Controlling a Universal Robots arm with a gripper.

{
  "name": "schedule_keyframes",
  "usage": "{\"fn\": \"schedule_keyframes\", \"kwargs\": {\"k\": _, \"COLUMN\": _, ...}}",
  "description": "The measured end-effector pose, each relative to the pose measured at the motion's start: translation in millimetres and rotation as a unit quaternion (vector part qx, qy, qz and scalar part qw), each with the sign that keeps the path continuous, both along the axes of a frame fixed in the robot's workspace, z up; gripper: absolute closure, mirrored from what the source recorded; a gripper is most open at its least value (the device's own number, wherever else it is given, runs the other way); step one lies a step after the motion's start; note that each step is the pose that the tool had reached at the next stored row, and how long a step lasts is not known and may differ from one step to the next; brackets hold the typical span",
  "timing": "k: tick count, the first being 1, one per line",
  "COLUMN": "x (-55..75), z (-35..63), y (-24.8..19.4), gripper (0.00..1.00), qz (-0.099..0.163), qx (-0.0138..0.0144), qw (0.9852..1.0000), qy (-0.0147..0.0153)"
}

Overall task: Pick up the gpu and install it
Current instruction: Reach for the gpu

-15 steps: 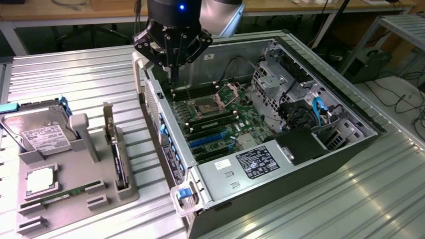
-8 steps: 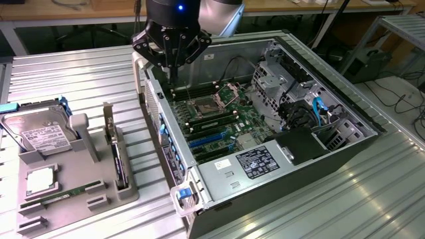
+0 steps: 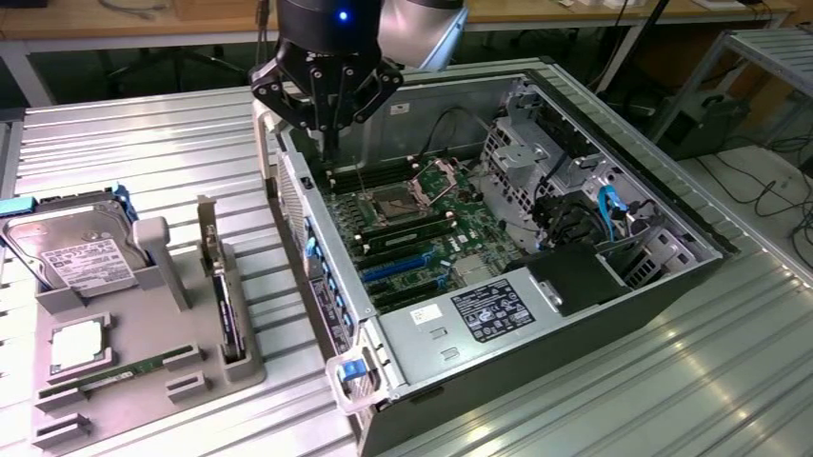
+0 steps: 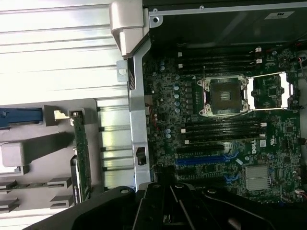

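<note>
The gpu [image 3: 227, 297] stands on its edge in a slot of the grey holder [image 3: 242, 373], at the exterior view's left of the open computer case [image 3: 420, 386]. In the wrist view the gpu [image 4: 81, 158] shows as a thin green board edge with a silver bracket end. My gripper [image 3: 320, 129] hangs over the case's rear corner, above the motherboard [image 3: 426, 224], with its dark fingers drawn together and nothing between them. It is well apart from the gpu. In the wrist view the gripper [image 4: 169, 203] shows at the bottom edge.
The holder also carries a silver hard drive [image 3: 74, 255], a processor chip [image 3: 76, 343] and a RAM stick [image 3: 117, 373]. Inside the case are an open CPU socket [image 4: 224, 96], a drive cage [image 3: 534, 143] and a power supply [image 3: 489, 309]. All rest on a ribbed metal table [image 3: 635, 400].
</note>
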State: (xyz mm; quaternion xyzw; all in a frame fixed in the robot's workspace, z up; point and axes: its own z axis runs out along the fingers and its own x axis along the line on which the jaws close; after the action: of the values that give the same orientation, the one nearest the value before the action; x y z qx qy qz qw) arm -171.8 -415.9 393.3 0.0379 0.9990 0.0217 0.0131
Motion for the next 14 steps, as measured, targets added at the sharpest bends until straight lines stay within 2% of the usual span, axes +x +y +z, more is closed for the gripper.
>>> {"fn": "schedule_keyframes", "kwargs": {"k": 6, "x": -1.2, "z": 0.0, "y": -2.1, "gripper": 0.89, "qz": 0.000, "qx": 0.0000, "qw": 1.0000, "qy": 0.0000}}
{"fn": "schedule_keyframes", "kwargs": {"k": 14, "x": -5.6, "z": 0.0, "y": -7.6, "gripper": 0.89, "qz": 0.000, "qx": 0.0000, "qw": 1.0000, "qy": 0.0000}}
